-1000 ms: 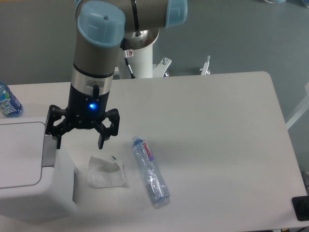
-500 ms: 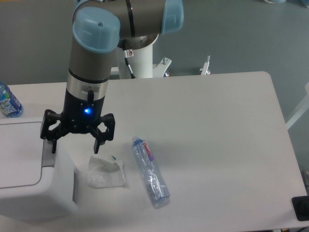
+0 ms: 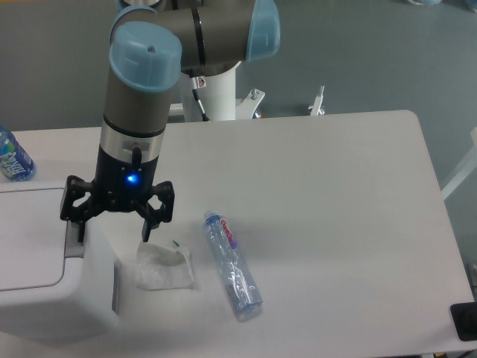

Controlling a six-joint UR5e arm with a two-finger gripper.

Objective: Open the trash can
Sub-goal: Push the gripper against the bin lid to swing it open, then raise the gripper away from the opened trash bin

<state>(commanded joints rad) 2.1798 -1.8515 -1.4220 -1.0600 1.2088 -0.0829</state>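
Observation:
The trash can (image 3: 45, 291) is a large white boxy bin at the lower left, its flat lid panel (image 3: 26, 239) lying closed. Its grey push-button strip (image 3: 72, 245) runs along the lid's right edge. My gripper (image 3: 112, 231) is open and empty, pointing down over the bin's right edge. Its left finger (image 3: 77, 227) stands over the button strip; I cannot tell if it touches. Its right finger (image 3: 146, 230) hangs past the bin's side, above the crumpled tissue.
A crumpled white tissue (image 3: 164, 265) lies on the table right of the bin. A clear plastic bottle (image 3: 232, 265) lies on its side beyond it. A blue-labelled bottle (image 3: 13, 156) stands at the far left edge. A black object (image 3: 466, 322) sits at the lower right corner.
My gripper has moved left and slightly down, bringing its left finger over the bin's button strip. The lid has stayed closed.

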